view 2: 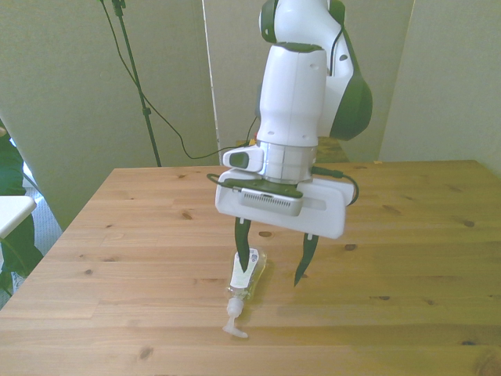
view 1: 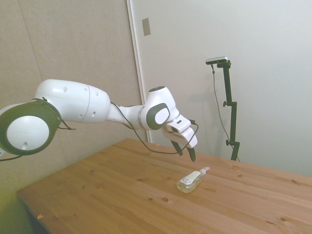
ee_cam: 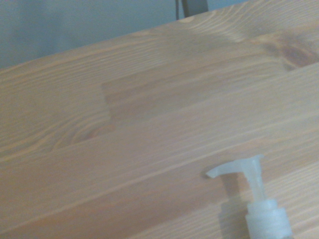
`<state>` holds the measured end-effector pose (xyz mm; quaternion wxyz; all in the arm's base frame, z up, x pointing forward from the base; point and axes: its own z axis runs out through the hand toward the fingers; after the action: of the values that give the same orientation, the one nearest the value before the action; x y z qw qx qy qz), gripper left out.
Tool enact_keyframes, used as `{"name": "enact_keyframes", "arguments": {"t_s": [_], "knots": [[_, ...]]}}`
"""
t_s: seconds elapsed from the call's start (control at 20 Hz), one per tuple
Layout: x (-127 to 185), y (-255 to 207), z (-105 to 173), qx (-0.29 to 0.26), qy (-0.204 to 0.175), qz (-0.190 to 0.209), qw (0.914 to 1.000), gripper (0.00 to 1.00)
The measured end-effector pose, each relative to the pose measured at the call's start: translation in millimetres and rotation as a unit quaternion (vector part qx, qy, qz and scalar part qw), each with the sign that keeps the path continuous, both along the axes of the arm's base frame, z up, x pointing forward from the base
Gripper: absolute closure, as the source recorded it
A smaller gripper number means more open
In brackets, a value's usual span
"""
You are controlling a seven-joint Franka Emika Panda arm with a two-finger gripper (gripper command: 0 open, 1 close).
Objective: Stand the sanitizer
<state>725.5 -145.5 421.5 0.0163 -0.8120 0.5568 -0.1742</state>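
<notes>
The sanitizer (view 1: 190, 181) lies on its side on the wooden table (view 1: 122, 195), a slim clear bottle with yellowish liquid and a white label. In the front view the sanitizer (view 2: 246, 276) points its white pump nozzle (view 2: 232, 323) toward the table's near edge. My gripper (view 2: 272, 262) hangs open just above the table, with one finger over the bottle's body and the other to the front view's right of it. From the side, the gripper (view 1: 185, 152) sits a little above and behind the bottle. The wrist view catches the pump nozzle (ee_cam: 249, 174) and bottle neck.
Bare wooden table (view 2: 407, 235) surrounds the bottle on all sides. A person's dark clothes and a white surface (view 2: 12, 211) show past the table's edge at the front view's left.
</notes>
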Motion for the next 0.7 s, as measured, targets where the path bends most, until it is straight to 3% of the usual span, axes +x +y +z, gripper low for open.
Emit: {"name": "enact_keyframes", "arguments": {"t_s": [0.35,0.7], "knots": [[16.6,-40.8,-31.3,0.005,0.010,-0.031,0.9995,0.00],[26.5,-47.2,-57.8,0.007,0.020,-0.032,0.9993,0.00]]}}
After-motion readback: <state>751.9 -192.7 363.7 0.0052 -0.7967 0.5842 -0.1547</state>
